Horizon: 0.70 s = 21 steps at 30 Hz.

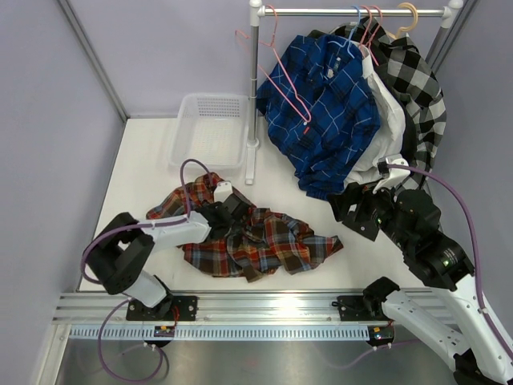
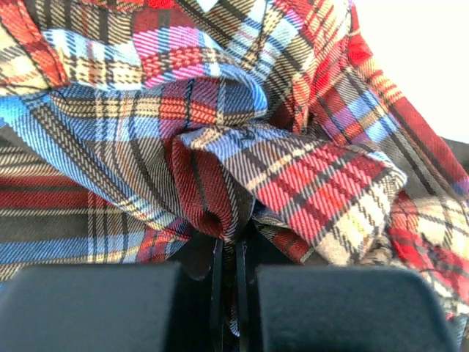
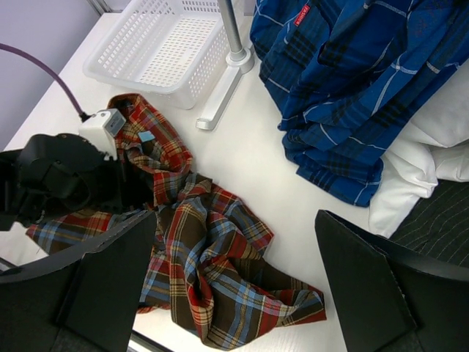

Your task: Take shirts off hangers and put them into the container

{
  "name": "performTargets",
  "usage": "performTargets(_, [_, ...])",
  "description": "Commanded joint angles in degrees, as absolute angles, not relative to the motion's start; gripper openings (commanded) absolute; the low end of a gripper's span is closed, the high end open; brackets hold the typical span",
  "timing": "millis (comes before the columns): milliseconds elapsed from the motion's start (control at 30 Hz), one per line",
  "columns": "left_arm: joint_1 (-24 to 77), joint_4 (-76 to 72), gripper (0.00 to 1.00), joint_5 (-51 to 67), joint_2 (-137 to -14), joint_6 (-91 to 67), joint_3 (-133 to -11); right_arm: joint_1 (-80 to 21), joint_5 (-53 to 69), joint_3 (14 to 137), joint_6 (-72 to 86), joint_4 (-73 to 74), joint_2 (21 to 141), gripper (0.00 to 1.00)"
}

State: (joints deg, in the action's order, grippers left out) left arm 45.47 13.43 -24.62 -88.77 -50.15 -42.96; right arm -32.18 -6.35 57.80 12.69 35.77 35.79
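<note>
The red-orange-navy plaid shirt [image 1: 264, 245] [image 2: 220, 110] [image 3: 220, 271] lies crumpled on the table, off its hanger. My left gripper [image 1: 231, 215] [image 2: 229, 253] is shut on a fold of it, with cloth pinched between the jaws. My right gripper [image 1: 354, 210] [image 3: 234, 220] hovers open above the table to the right of the shirt, holding nothing. The royal blue shirt [image 1: 329, 112] [image 3: 352, 95] hangs from the rail on a light blue hanger [image 1: 353, 24]. An empty pink hanger [image 1: 280, 80] dangles beside it. The white container [image 1: 180, 136] [image 3: 110, 70] stands at the back left with nothing in it.
A white shirt [image 1: 386, 136] [image 3: 429, 158] and a black-and-white checked shirt [image 1: 418, 88] hang behind the blue one on pink and tan hangers. The rack's post [image 1: 254, 96] and foot [image 1: 250, 170] stand just right of the container. Grey walls close in both sides.
</note>
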Motion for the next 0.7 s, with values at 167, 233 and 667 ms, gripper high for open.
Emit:
performTargets(167, [45.4,35.9,0.00,-30.0,-65.6,-39.7,-56.1,-31.9,-5.2,57.5,12.8,33.9,35.9,1.00])
performTargets(233, [45.1,41.0,0.00,-32.8,-62.2,-35.4,-64.5,-31.9,-5.4,57.7,12.7,34.4,36.0,0.99])
performTargets(667, [39.7,44.6,0.00,-39.4,-74.6,-10.6,-119.0,-31.9,-3.3,57.7,13.4,34.3,38.0,0.99])
